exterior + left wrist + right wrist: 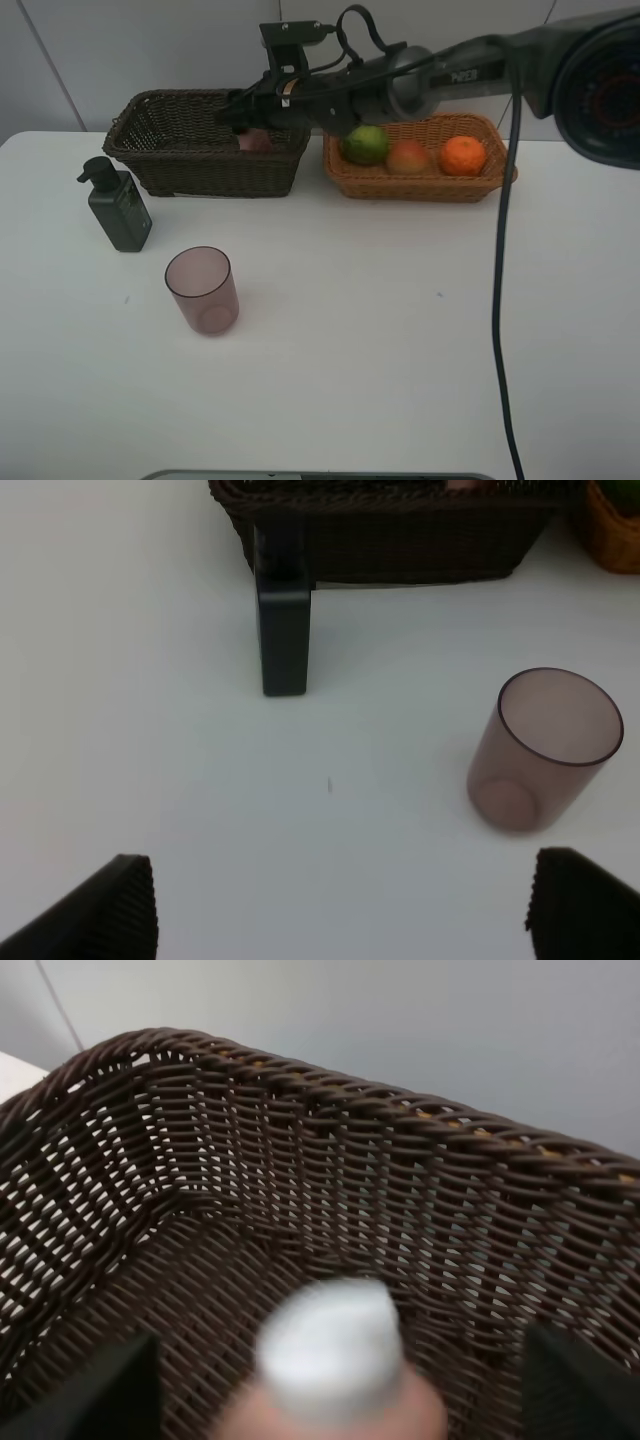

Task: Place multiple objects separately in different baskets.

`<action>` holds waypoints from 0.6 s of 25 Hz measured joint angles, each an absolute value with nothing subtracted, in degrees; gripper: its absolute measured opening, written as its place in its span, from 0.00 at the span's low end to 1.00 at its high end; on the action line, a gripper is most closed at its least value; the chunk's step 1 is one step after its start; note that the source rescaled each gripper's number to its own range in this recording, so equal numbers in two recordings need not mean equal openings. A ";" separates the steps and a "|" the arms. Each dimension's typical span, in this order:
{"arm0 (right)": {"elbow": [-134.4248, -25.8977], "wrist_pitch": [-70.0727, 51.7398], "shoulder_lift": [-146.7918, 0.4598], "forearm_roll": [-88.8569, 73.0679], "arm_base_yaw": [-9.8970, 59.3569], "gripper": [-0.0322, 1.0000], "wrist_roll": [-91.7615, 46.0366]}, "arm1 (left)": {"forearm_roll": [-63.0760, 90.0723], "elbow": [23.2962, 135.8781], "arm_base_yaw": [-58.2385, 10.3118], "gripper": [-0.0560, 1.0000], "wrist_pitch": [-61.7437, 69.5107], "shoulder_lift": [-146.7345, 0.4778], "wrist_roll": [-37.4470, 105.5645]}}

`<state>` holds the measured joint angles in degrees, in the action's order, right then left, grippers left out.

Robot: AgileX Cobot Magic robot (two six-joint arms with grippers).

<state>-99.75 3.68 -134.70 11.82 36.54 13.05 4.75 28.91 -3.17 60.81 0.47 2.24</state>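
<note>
Looks like the drop-off step for the small pink bottle with a white cap (pixel 338 1360): blurred in the right wrist view, low inside the deep dark brown rectangular wicker basket (pixel 215 172), between the fingers of the right gripper (pixel 236 110) but with a gap on either side, so parted and clamped on nothing. Cannot tell whether resting on the basket floor or just above it. In the shallower light orange-tan wicker basket (pixel 420 186), just beside the dark one: a green round fruit (pixel 366 144), a peach-red fruit (pixel 407 157) and an orange (pixel 462 155) in a row. Out on the white table (pixel 360 380), not yet sorted: a dark green pump bottle (pixel 118 208) upright near the dark basket's front corner, and a translucent pink cup (pixel 202 290) upright, nearer the front edge. High over bare table, the left gripper (pixel 340 912), spread wide with nothing between, facing pump bottle and cup. Next, probably: lift the right arm straight up clear of the rim without snagging the weave or tipping the bottle, then go for the pump bottle or the cup, both on the left arm's side. For the pump bottle, better to grip the body than the nozzle.
</note>
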 joint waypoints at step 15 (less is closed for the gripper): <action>-99.75 -28.98 -123.98 5.08 34.29 0.79 13.05 | 4.75 28.91 -3.17 0.96 60.81 0.47 2.24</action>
